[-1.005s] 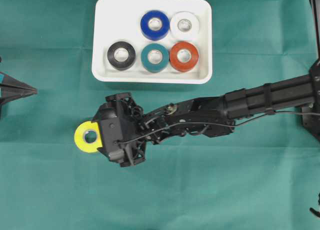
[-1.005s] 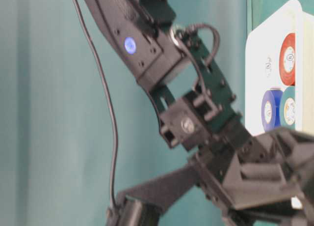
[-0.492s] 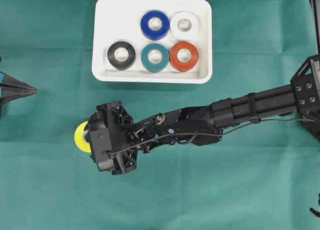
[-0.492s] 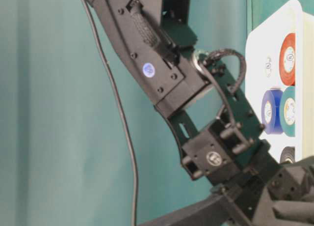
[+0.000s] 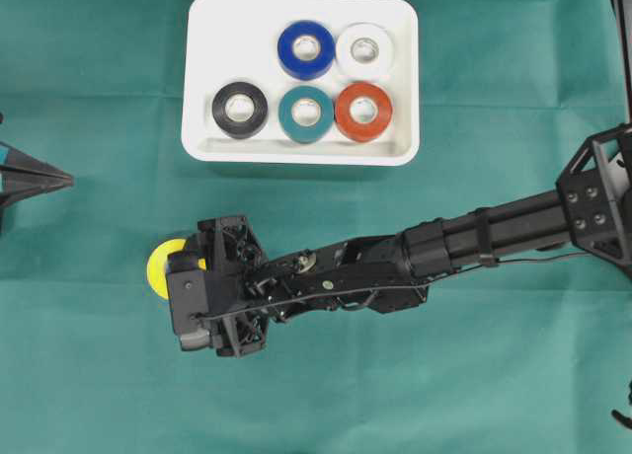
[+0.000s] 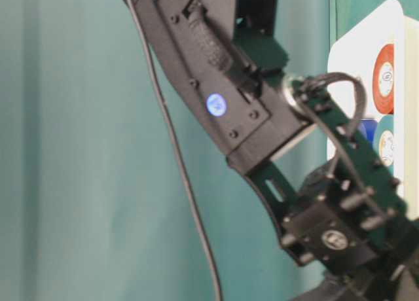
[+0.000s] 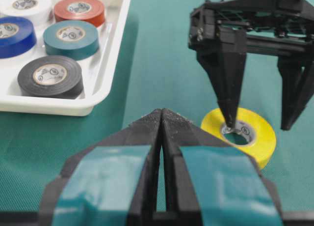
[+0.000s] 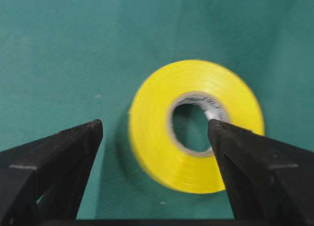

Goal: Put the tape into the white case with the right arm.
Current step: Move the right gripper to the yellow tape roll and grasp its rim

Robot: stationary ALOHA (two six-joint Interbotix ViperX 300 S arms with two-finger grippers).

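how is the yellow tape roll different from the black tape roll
The yellow tape roll lies on the green cloth outside the white case; the black tape roll sits inside it. The right gripper is open over the yellow roll; nothing is near the black. Both lie flat, hole up.

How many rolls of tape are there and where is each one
6. Five lie in the white case: blue, white, black, teal, red. The yellow roll lies on the cloth under the right gripper.

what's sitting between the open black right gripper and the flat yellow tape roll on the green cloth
Nothing visible. The right gripper straddles the yellow tape roll, with one finger at its core hole and the other outside the rim.
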